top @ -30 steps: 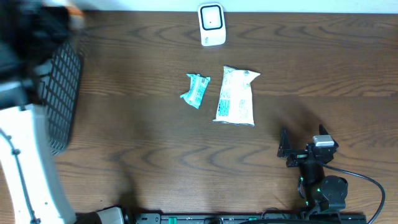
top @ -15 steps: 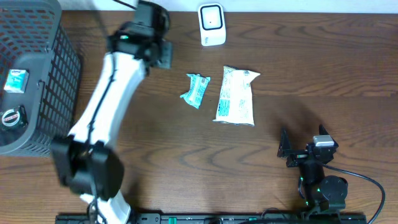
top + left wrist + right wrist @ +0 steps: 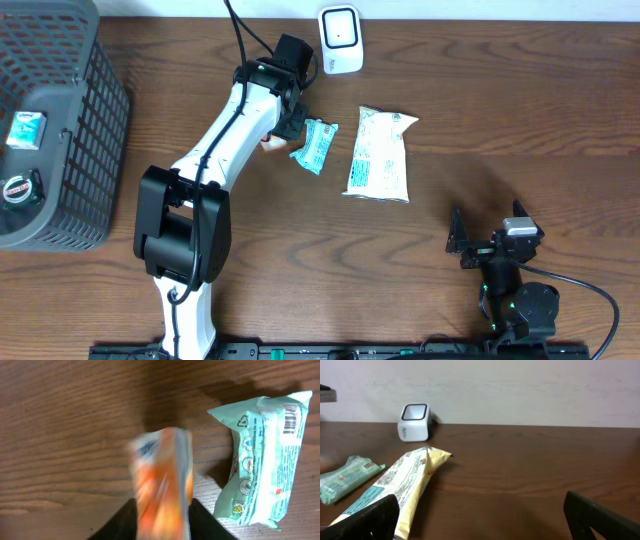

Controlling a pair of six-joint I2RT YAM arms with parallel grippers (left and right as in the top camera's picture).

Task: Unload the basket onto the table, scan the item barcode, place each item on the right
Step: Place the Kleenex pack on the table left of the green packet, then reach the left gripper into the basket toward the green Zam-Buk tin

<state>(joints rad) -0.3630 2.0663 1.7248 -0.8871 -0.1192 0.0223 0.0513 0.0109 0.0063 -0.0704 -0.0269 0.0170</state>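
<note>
While the orange pack (image 3: 162,470) sits blurred between the fingers of the left gripper (image 3: 163,510), just beside the teal pack (image 3: 315,146), we can't tell if it's gripped. The right gripper (image 3: 487,225) stands wide, empty. The scanner (image 3: 340,40) sits apart, beyond both packs.

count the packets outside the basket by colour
mint green packet: 1
white and teal packet: 1
orange packet: 1
total: 3
</note>
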